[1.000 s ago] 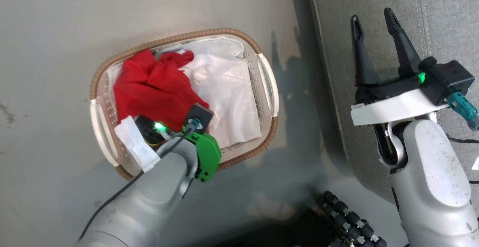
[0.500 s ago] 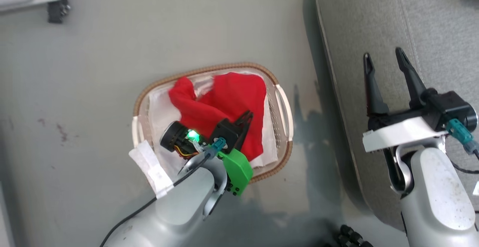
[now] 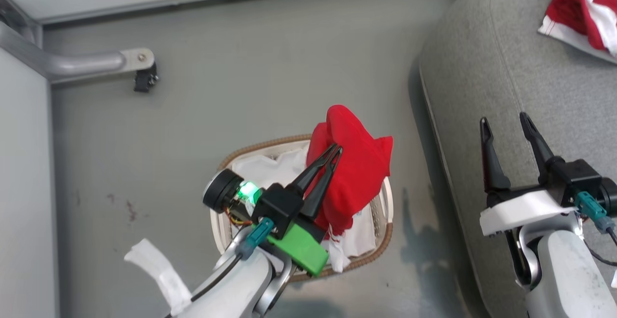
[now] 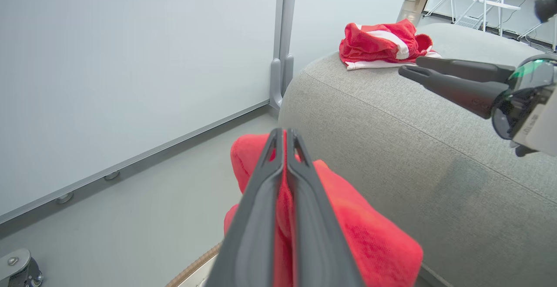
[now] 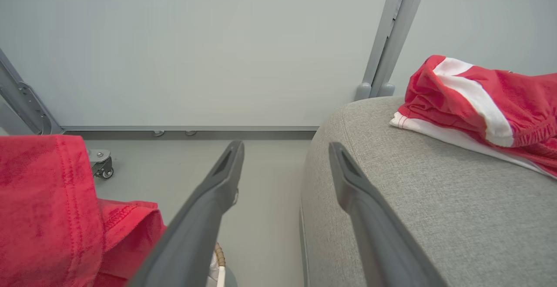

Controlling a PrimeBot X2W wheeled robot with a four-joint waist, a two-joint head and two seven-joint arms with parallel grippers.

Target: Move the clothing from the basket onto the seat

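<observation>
My left gripper (image 3: 336, 150) (image 4: 285, 134) is shut on a red garment (image 3: 354, 173) (image 4: 348, 230) (image 5: 48, 204), held up above the basket (image 3: 381, 255). The cloth hangs down over the basket's right half. The basket is cream with a brown woven rim and a white liner (image 3: 270, 171) inside. Another red garment with white stripes (image 3: 585, 7) (image 4: 380, 43) (image 5: 483, 104) lies on the grey seat (image 3: 506, 91) (image 4: 413, 135) (image 5: 413, 200). My right gripper (image 3: 506, 121) (image 5: 285, 148) stands open over the seat's left edge, holding nothing; its dark fingers (image 4: 452, 80) show in the left wrist view.
Grey floor surrounds the basket. A metal frame leg with a caster (image 3: 140, 74) (image 5: 102, 165) stands at the far left, against a pale wall panel (image 4: 130, 61). A vertical metal post (image 4: 283, 39) (image 5: 387, 39) rises by the seat's far corner.
My left gripper has lifted the red garment out of the basket. The head camera has shifted, bringing in the wall, caster and the garment on the seat. Right gripper stays open.
</observation>
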